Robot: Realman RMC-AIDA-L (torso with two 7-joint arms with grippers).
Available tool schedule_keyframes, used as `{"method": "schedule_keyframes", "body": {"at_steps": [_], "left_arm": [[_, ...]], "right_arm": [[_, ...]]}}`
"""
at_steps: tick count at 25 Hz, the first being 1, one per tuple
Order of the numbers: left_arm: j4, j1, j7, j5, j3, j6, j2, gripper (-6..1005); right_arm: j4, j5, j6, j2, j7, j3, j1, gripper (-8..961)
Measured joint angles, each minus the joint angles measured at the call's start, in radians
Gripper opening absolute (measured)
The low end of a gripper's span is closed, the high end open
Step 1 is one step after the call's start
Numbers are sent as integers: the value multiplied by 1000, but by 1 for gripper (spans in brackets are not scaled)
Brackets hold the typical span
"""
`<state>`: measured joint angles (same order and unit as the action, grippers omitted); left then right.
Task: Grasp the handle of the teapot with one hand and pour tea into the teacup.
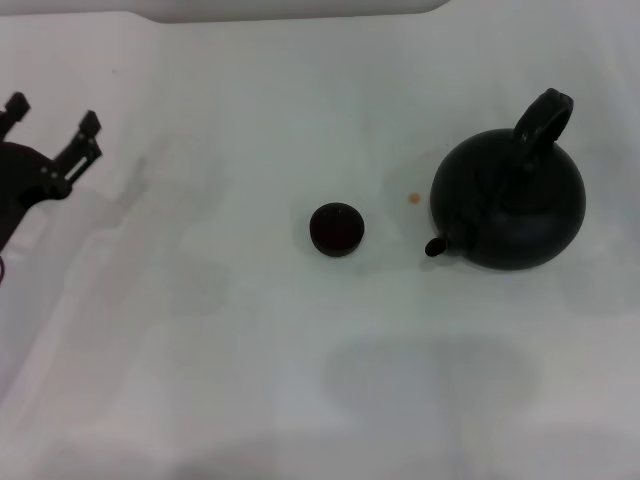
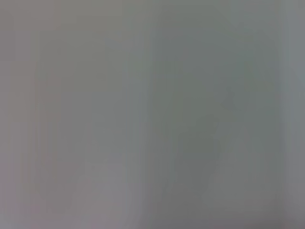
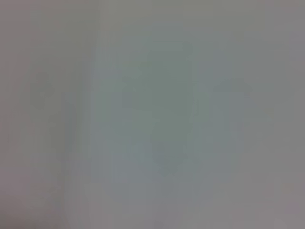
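Nearest in the head view, the white surface point(image 1: 200, 380) shows only soft shadows. Moving up, the teacup point(image 1: 337, 229) sits upright near the middle, small and dark. Just beyond it to the right stands the teapot point(image 1: 508, 200), its short spout aimed toward the cup, close to it but not touching. A tiny orange spot point(image 1: 414, 198) marks the surface between them. The handle point(image 1: 543, 120) arches up over the pot's far side, nothing gripping it. Over at the left edge, the left pincer point(image 1: 52, 118) hangs with its fingers spread, holding nothing, well apart from cup and pot. The right pincer isn't in sight at all. Both wrist views give only a blank pale blur of surface, so cup and pot appear in the head view alone.
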<state>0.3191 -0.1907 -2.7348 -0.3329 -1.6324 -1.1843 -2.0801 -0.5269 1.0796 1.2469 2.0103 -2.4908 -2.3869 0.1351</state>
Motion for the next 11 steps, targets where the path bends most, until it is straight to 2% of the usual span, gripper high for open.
{"method": "schedule_keyframes", "body": {"at_steps": [11], "left_arm": [[0,-5,5,87,-2,-47,0,877]], "right_arm": [[81,-76,-148,2,-6,-1,30,828]]}}
